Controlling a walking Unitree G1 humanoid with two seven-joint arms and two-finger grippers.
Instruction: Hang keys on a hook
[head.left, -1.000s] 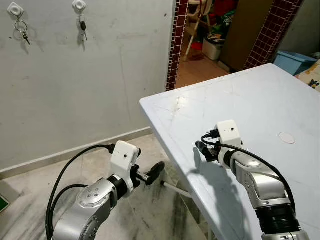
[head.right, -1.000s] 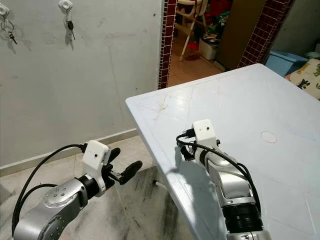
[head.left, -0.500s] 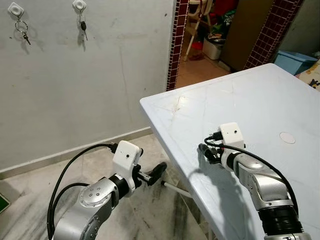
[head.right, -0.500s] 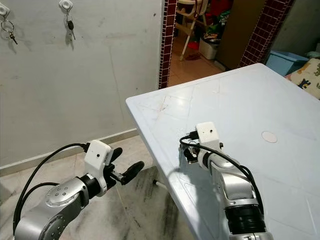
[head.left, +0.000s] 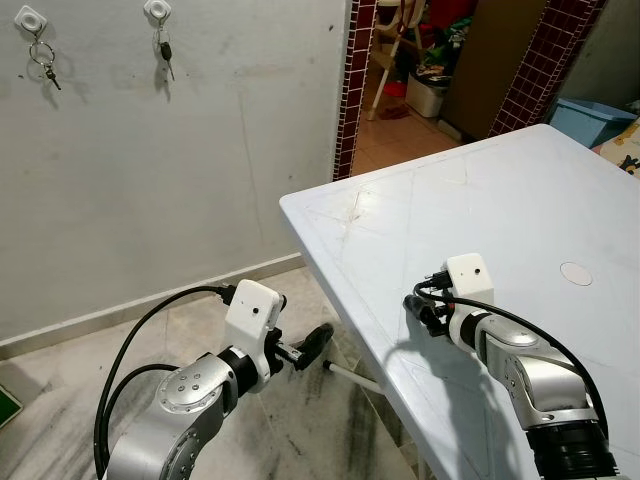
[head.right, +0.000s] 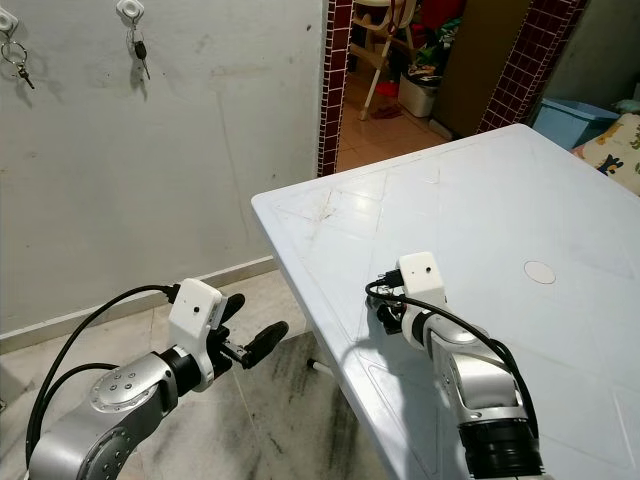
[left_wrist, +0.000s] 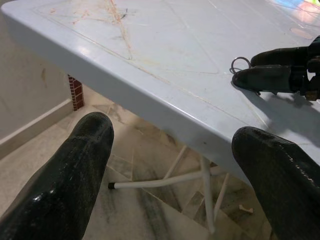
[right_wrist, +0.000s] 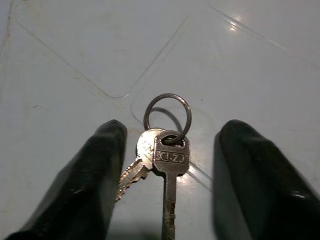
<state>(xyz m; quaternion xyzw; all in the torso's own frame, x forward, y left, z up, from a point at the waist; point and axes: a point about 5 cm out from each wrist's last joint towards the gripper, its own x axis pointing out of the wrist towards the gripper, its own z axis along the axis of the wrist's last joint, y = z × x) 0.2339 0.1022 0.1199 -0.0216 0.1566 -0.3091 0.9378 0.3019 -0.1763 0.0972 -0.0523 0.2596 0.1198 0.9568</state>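
The keys (right_wrist: 162, 152) were lying flat on the white plastic bench (head.left: 520, 190), not far from its near-left edge: 2 small metal keys on a thin round wire ring, 1 silvery and worn, the other darker with a stamped square head. The right gripper (right_wrist: 167, 165) sat low over them with its jaws released, 1 glossy black finger on each side of the keys, neither visibly touching them. The bench top looked smooth and glossy, with faint moulded lines and a few rusty scuffs near the corner.

The left gripper (head.left: 305, 350) hung out over the marbled stone floor (head.left: 300, 430) beside the bench, jaws spread wide with nothing between them.

Up on the rough grey wall (head.left: 200, 170) were 2 white square hooks, the left hook (head.left: 31, 18) and the right hook (head.left: 157, 10), each already carrying a small bunch of keys.
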